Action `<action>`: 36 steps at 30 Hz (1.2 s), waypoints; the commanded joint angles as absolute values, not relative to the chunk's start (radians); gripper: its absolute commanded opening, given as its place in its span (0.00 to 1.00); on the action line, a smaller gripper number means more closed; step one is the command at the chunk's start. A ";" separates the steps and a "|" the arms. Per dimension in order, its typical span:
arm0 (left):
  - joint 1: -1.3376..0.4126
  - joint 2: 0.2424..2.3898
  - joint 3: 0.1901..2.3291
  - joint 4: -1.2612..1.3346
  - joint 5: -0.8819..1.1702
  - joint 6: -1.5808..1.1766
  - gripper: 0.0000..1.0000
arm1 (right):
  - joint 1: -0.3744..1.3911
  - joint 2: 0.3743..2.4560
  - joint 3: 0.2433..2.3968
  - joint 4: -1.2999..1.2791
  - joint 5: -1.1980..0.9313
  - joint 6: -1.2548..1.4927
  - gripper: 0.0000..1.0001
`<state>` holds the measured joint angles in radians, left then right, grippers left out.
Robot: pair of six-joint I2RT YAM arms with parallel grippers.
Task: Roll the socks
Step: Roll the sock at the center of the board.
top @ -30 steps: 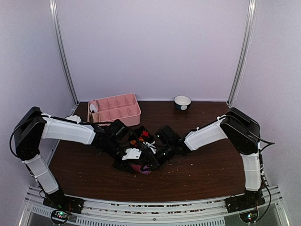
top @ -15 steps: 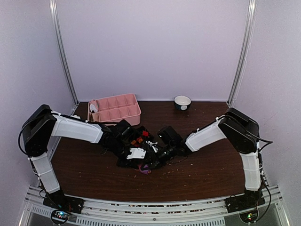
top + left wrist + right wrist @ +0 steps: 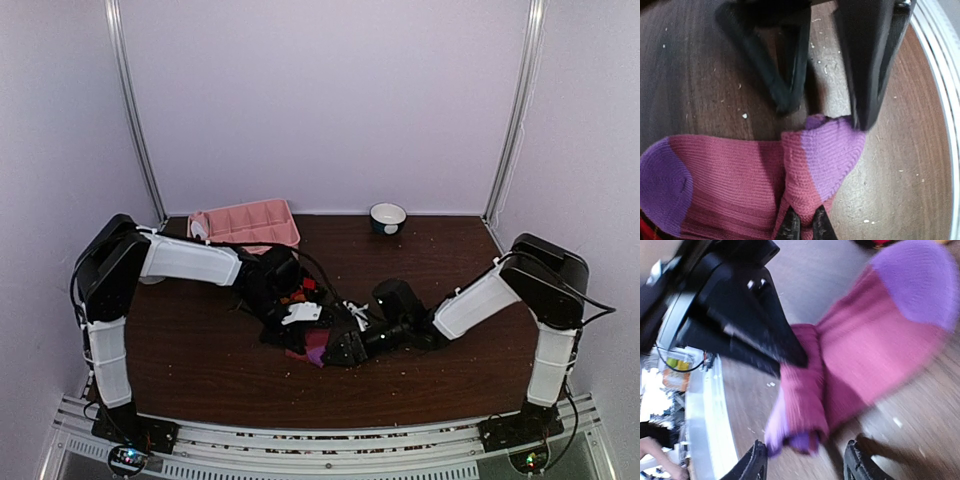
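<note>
**Operator:** Jaw status?
**Technician:** Left gripper [image 3: 805, 226] is clamped on the folded magenta sock [image 3: 740, 170]. Right gripper [image 3: 806, 446] stands open astride the purple cuff, on the table [image 3: 200, 350].
**Operator:** Risk?
**Technician:** With one narrow pinch, the fold may spring open if tugged.
**Operator:** Containers?
**Technician:** Pink compartment tray [image 3: 250, 215]: small white item [image 3: 198, 232]. Bowl [image 3: 388, 216]: contents not discernible.

The pink sock [image 3: 730, 170] was a ribbed magenta-pink, purple at the toe and at the cuff. The other sock [image 3: 299, 295] showed black with bits of orange and red. The table [image 3: 450, 260] was dark brown wood grain flecked with pale crumbs. The tray [image 3: 245, 222] was pink, the bowl [image 3: 388, 216] dark outside and white within. The left arm [image 3: 190, 260] and right arm [image 3: 480, 300] were white with black joints.
</note>
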<state>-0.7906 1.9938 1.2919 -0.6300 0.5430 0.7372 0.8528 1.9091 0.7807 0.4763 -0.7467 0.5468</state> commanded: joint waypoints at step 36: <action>-0.709 2.280 1.489 -0.997 0.820 0.695 0.07 | 1.011 1.543 0.596 0.603 0.174 0.079 1.00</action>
<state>-0.7048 2.2570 1.5288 -0.9890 0.9218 0.6823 1.0115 1.5864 0.5816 0.5858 0.0368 -0.0326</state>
